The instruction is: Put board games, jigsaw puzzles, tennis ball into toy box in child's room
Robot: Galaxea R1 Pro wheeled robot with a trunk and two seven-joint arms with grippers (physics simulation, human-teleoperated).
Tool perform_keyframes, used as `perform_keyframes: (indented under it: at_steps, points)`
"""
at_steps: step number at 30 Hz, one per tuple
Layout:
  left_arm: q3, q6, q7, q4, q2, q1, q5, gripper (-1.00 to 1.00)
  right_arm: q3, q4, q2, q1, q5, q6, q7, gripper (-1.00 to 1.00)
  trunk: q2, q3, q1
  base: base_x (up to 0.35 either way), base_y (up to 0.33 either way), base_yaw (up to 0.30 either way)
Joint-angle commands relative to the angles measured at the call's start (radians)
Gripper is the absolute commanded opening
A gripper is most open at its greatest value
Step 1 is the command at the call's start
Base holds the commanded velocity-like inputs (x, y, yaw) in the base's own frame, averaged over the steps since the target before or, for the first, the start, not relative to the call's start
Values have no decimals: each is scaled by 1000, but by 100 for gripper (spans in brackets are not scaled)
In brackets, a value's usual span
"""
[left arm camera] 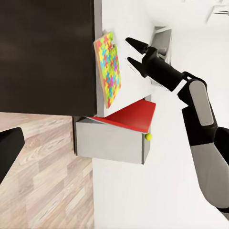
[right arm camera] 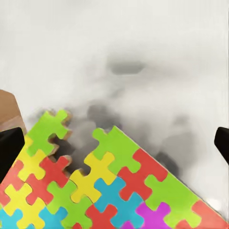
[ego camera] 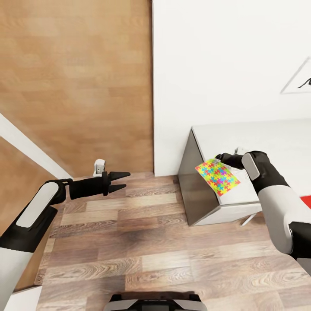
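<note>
- Here, the jigsaw puzzle (ego camera: 217,176) lies at the left end of the white table (ego camera: 268,142), in the right middle of the head view, and one corner pokes out past the edge.
- The right gripper (ego camera: 221,158) sits just above the puzzle with its two fingers spread wide, and it holds nothing.
- The left gripper (ego camera: 122,181) hangs over the floor at the left middle of the head view, far from the table. Its fingers are spread wide and empty.
- The puzzle is thin and flat, so the fingers may slip off it or push it over the edge onto the floor.
- In the left wrist view, the tennis ball (left arm camera: 148,136) is a small yellow dot beside a red flat thing (left arm camera: 131,115) on the table. A bump could make the ball roll away.
- The floor (ego camera: 142,242) is wood planks. A brown wooden wall (ego camera: 73,77) fills the upper left, and a plain white wall (ego camera: 224,60) fills the upper right.
</note>
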Motion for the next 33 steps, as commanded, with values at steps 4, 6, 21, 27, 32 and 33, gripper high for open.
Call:
perform_keyframes:
  at_steps: [4, 6, 21, 27, 32, 33]
  points:
    - [-2, 1, 0, 0, -1, -1, 1, 100, -3, -30, -1, 1, -10, 42, -7, 100, -2, 4, 1, 0, 0, -144]
    - [-3, 1, 0, 0, -1, -1, 1, 100, -11, -33, -1, 1, -10, 48, -7, 100, -2, 7, 1, 0, 0, -150]
    - [-7, 1, 1, 0, 0, -1, -5, 100, -156, -281, -34, 69, -19, 269, 305, 100, -2, 28, 1, 0, 0, -152]
    - [0, 1, 7, 3, 7, 7, -14, 100, -334, -634, -44, 360, -71, 360, 778, 100, -2, 37, 1, 0, 0, -121]
    - [3, 1, 9, 13, 8, 14, -96, 100, -438, -742, -44, 555, -129, 360, 977, 100, -2, 45, 1, 0, 0, -98]
    - [3, 1, 8, 18, 8, 16, -120, 100, -458, -760, -44, 605, -150, 360, 1026, 100, -2, 46, 1, 0, 0, -97]
